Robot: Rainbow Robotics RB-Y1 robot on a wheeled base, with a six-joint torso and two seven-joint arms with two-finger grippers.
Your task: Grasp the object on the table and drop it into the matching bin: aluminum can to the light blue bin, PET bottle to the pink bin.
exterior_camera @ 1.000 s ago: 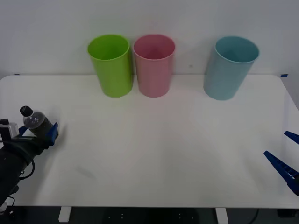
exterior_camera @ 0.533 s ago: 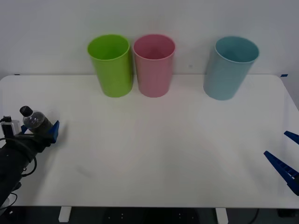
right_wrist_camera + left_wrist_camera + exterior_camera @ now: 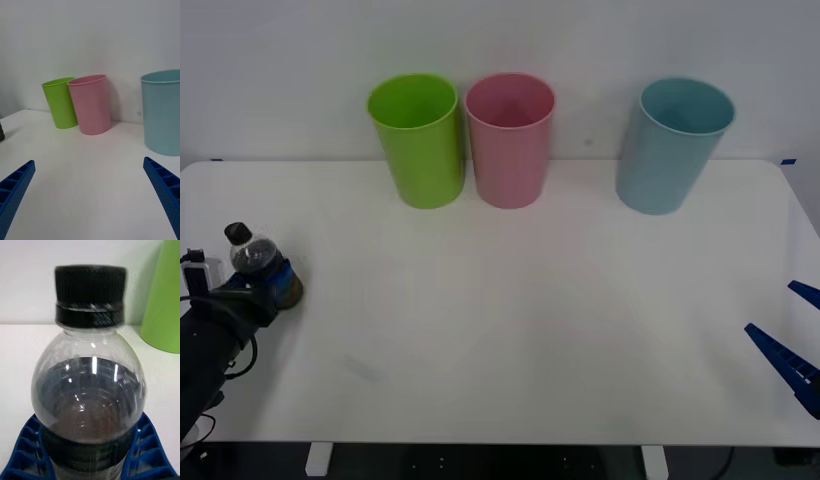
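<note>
My left gripper [image 3: 268, 283] sits low at the table's [image 3: 510, 330] near left edge, and its blue fingers [image 3: 26, 450] are pressed against both sides of the bottle [image 3: 260, 265], clamped on the dark lower body. The bottle [image 3: 88, 390] stands upright between them, black cap [image 3: 90, 294] on top, clear shoulder above the dark part. I cannot tell from the front view whether its base touches the table. My right gripper [image 3: 792, 335] rests at the near right edge, well apart from everything; its two blue fingers [image 3: 15, 187] are spread wide with nothing between them.

Across the bare white top, three bins stand in a row by the back wall. The green bin [image 3: 418, 140] is on the left, the pink bin [image 3: 510, 140] just beside it, almost touching. The blue bin [image 3: 672, 145] stands apart to the right. All three are upright and far from the bottle; in the left wrist view the green bin [image 3: 165, 300] rises behind the bottle
</note>
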